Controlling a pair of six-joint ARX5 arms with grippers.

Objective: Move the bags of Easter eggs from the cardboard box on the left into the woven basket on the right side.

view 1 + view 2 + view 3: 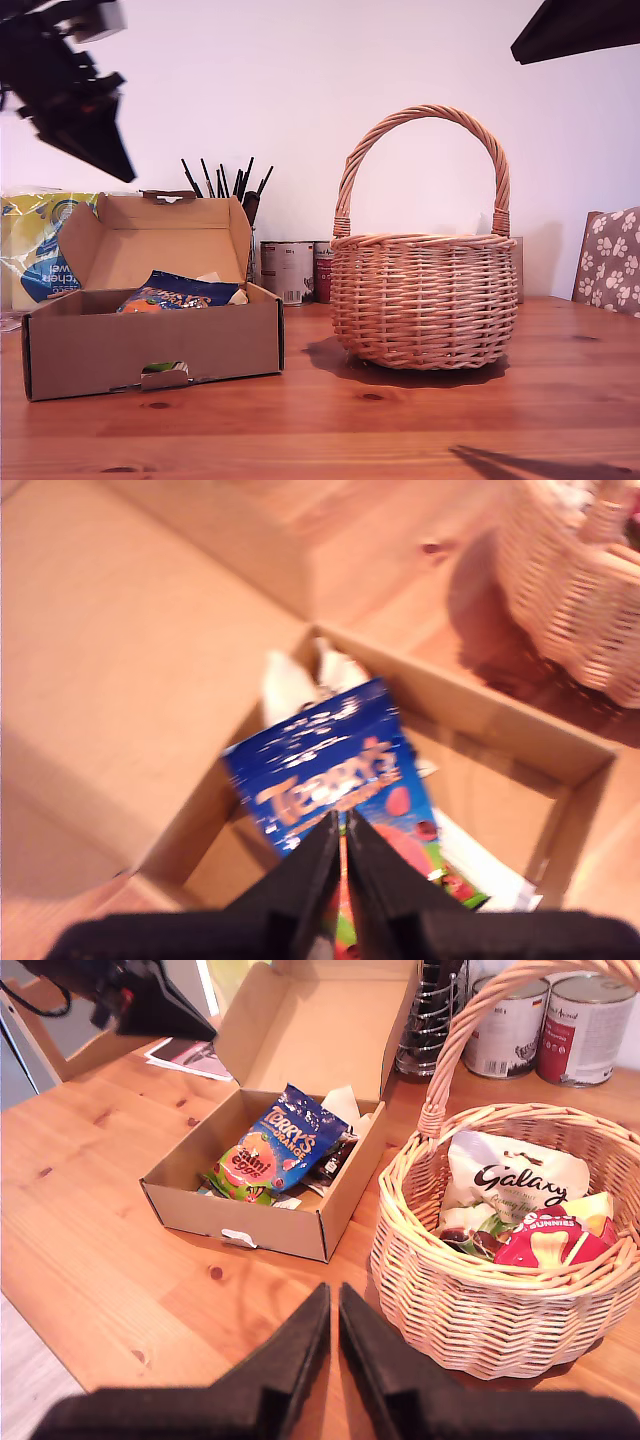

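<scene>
Closest to the exterior camera stands the cardboard box (150, 340), lower left of that frame, flap lid thrown back, with the woven basket (424, 300) beside it at centre right on the wooden table (400, 420).

Looking down my first gripper (343, 855), its fingers are pressed nearly together with only a thin slit between them and nothing caught; they hang above the dark blue bag (320, 770), which lies in the box. My second gripper (333, 1325) is likewise drawn together and empty, poised over the table in front of box and basket.

Two pouches already rest in the basket: a white bag (510, 1185) and a red one (550, 1240). Left in the box is the blue bag with orange lettering and a green-and-pink lower end, plus something white behind that I cannot identify. So I judge the job partway done, with the step in hand being the approach to the blue bag.

Next I would need to spread my first gripper's fingers, come down on the blue bag's raised edge, pinch and lift clear of the box wall, then carry it over the basket rim while avoiding the tall handle.

That bag looks crinkly and glossy, propped at a tilt, likely slippery.
</scene>
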